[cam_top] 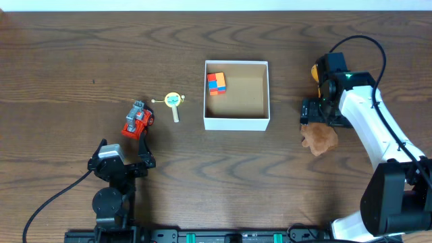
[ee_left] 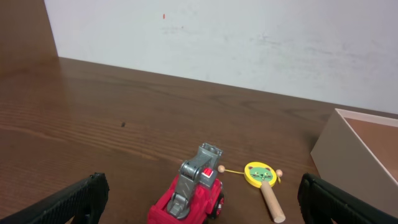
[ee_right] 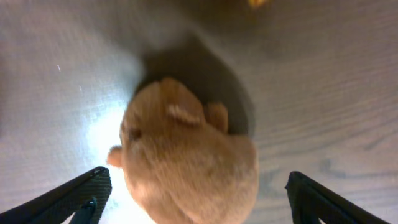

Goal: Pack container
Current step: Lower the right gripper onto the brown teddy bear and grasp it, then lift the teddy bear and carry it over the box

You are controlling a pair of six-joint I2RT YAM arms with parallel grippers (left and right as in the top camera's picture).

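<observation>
Overhead, the container [cam_top: 236, 123] sits on the bench [cam_top: 67, 61] with its white walls upright and its tan inside showing; one toy, a block [cam_top: 216, 83] of orange, blue and red, lies in the far-left corner of the container. The right gripper [cam_top: 314, 123] hangs well to the right of the container, apart from it, near the level of the near wall, pointing down over a brown plush toy [cam_top: 319, 138] that lies on the bench. The right wrist view shows the plush toy between the two dark fingers [ee_right: 68, 199], which stand wide apart at either side of it and do not close on it, so this gripper is released and holds nothing. The left gripper [cam_top: 125, 154] is well to the left of the container and nearer the bench's front edge, its fingers [ee_left: 74, 202] likewise spread wide and holding nothing. Between the left gripper and the container lie a red toy truck [cam_top: 137, 121] with a grey arm and, closer to the container's left wall, a yellow rattle [cam_top: 175, 102] on a short wooden handle; neither touches the container. In the left wrist view the truck is just ahead, between the fingers, and the container's wall shows at the right edge.
</observation>
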